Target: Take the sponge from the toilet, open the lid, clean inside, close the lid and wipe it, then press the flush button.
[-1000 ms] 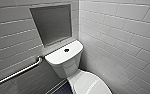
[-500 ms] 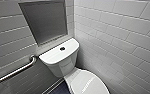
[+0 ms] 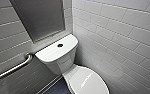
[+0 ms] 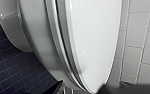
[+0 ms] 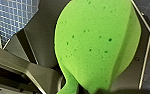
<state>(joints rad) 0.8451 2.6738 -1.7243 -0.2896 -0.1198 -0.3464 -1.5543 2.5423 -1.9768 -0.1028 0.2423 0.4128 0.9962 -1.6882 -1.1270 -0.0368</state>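
Right gripper [image 5: 86,90] is clamped on the bright green, flat, rounded foam sponge [image 5: 96,45]. The narrow end is pinched at the gripper and the broad end sticks out, slightly curled, with dark blue tiled floor [image 4: 13,72] behind it.

Left gripper [image 4: 82,90]: dark edges in shot, can't tell its opening. It sits near the front rim of the glossy white ceramic toilet [image 3: 58,62].

The smooth white oval plastic lid [image 3: 88,80] is down on the toilet's bowl. The small round dark-centred flush button [image 3: 60,45] is mid tank top, at the toilet's back.

Steel grab bar [image 3: 13,68] is on the wall beside the toilet's tank, and a grey flat panel [image 3: 39,17] sits above it. White tiled wall [image 3: 121,32] runs along the toilet's other side.
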